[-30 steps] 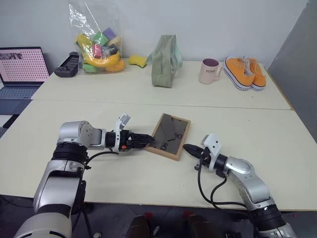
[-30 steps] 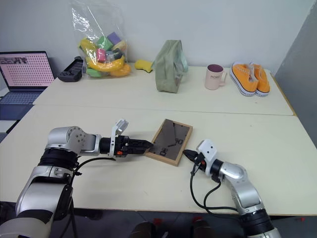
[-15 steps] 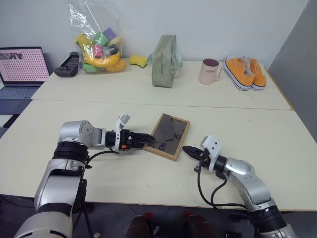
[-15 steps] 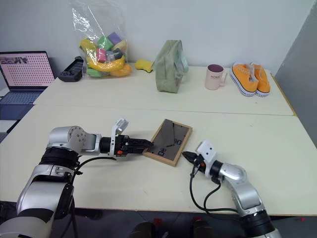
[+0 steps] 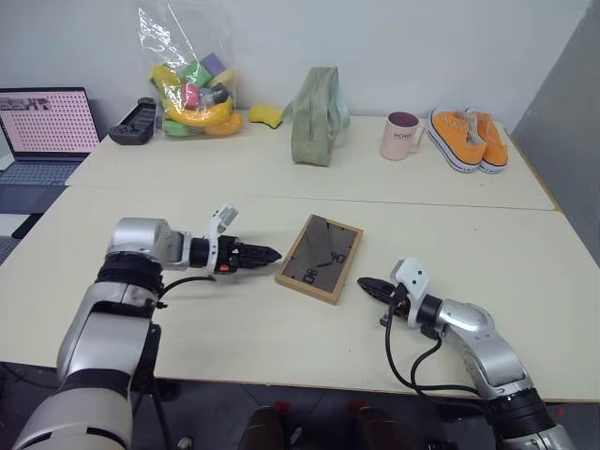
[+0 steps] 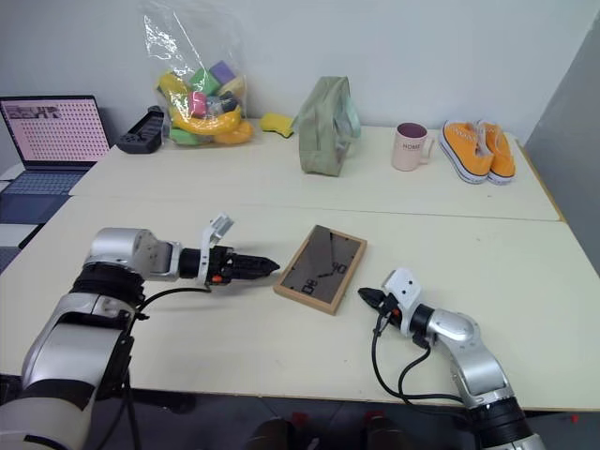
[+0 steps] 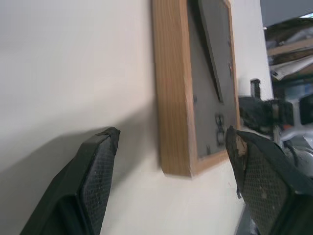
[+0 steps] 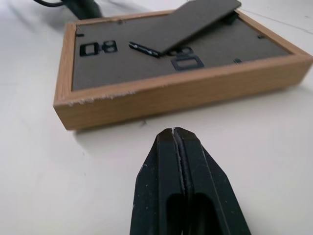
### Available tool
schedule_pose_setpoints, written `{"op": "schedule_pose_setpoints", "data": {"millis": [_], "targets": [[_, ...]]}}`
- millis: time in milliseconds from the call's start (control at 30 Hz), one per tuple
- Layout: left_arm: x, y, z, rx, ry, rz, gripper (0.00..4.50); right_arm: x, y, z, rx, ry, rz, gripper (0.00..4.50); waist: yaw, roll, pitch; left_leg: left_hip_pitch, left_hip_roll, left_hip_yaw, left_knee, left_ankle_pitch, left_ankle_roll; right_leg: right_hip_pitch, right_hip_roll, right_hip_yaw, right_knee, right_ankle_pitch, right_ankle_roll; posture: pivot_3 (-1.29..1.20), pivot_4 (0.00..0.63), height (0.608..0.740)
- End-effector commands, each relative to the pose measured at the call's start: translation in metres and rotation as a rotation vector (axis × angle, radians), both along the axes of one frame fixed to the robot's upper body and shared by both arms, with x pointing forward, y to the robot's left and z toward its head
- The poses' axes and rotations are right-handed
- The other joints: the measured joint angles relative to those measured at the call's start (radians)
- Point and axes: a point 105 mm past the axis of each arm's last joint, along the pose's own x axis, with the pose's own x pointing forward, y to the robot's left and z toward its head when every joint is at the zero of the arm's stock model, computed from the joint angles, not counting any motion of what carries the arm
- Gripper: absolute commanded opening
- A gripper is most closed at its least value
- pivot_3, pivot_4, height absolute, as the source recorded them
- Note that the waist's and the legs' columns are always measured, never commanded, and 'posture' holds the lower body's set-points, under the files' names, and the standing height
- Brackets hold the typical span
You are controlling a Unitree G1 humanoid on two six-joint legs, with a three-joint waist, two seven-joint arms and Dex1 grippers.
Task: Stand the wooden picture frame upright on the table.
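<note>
Pale cream table, broad, smooth and matte, carrying everything in reach; behind it a second tabletop against a plain wall, crowded with a clear plastic bag of bright toys, a slumped green fabric bag, orange canvas shoes, a pink mug and a laptop at the far left. Task judged barely begun: wooden picture frame lying flat, face down near the middle of the near table, dark grey-brown back upward, nothing lifted and nothing gripped. Light wood rim square-edged and fairly thick, slightly rough at one corner in the right wrist view; backing board dull and fibrous, with small black clips and the flat fold-out stand raised a little off the back. Left gripper just off the frame's left edge, fingers spread wide with ribbed black pads flanking a frame corner but apart from it. Right gripper just beside the frame's near right corner, fingers pressed fully together, holding nothing. Remaining, by this reading: grasping the frame, tipping it up, resting it on its stand.
</note>
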Motion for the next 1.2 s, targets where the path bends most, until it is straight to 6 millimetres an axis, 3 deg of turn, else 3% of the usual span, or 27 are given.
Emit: {"op": "schedule_pose_setpoints", "data": {"millis": [33, 267, 400, 533, 700, 1100, 1200], "targets": [[0.007, -0.010, -0.005, 0.030, -0.020, -0.028, 3.69, 0.000, 0.001, 0.014, 0.018, -0.052, 0.004, 0.00, 0.001, 0.000, 0.000, 0.000, 0.000, 0.000, 0.000, 0.000, 0.000, 0.000, 0.000, 0.000, 0.000, 0.000, 0.000, 0.00, 0.150, 0.740], [-0.002, -0.026, -0.020, 0.027, 0.036, -0.114, 3.69, 0.002, -0.001, 0.011, 0.006, -0.054, -0.021, 0.00, 0.003, 0.000, 0.000, 0.000, 0.000, 0.000, 0.000, 0.000, 0.000, 0.000, 0.000, 0.000, 0.000, 0.000, 0.000, 0.00, 0.150, 0.740], [-0.005, -0.027, -0.027, 0.025, 0.054, -0.127, 3.69, 0.001, 0.011, 0.008, 0.023, -0.045, -0.006, 0.00, 0.002, 0.000, 0.000, 0.000, 0.000, 0.000, 0.000, 0.000, 0.000, 0.000, 0.000, 0.000, 0.000, 0.000, 0.000, 0.00, 0.150, 0.740], [-0.003, -0.028, -0.026, 0.010, 0.056, -0.115, 3.69, 0.007, 0.036, 0.020, 0.106, -0.063, 0.003, 0.00, 0.000, 0.000, 0.000, 0.000, 0.000, 0.000, 0.000, 0.000, 0.000, 0.000, 0.000, 0.000, 0.000, 0.000, 0.000, 0.00, 0.150, 0.740], [-0.003, -0.027, -0.025, 0.006, 0.054, -0.108, 3.69, 0.010, 0.047, 0.030, 0.150, -0.074, 0.011, 0.00, 0.001, 0.000, 0.000, 0.000, 0.000, 0.000, 0.000, 0.000, 0.000, 0.001, 0.000, 0.000, 0.000, 0.000, 0.000, 0.00, 0.150, 0.740], [0.005, -0.021, -0.020, -0.019, 0.024, -0.050, 3.69, 0.011, 0.029, 0.019, 0.101, -0.057, -0.007, 0.00, 0.001, 0.000, 0.000, 0.001, 0.000, -0.001, 0.000, 0.000, 0.000, 0.001, 0.000, 0.000, 0.000, 0.000, 0.000, 0.00, 0.150, 0.740], [0.007, -0.023, -0.016, -0.047, 0.017, -0.039, 3.22, 0.012, 0.028, 0.019, 0.098, -0.057, -0.009, 0.00, 0.000, 0.000, 0.000, 0.001, 0.000, -0.001, 0.000, 0.000, 0.000, 0.001, 0.000, 0.000, 0.000, 0.000, 0.000, 0.00, 0.150, 0.740]]}}
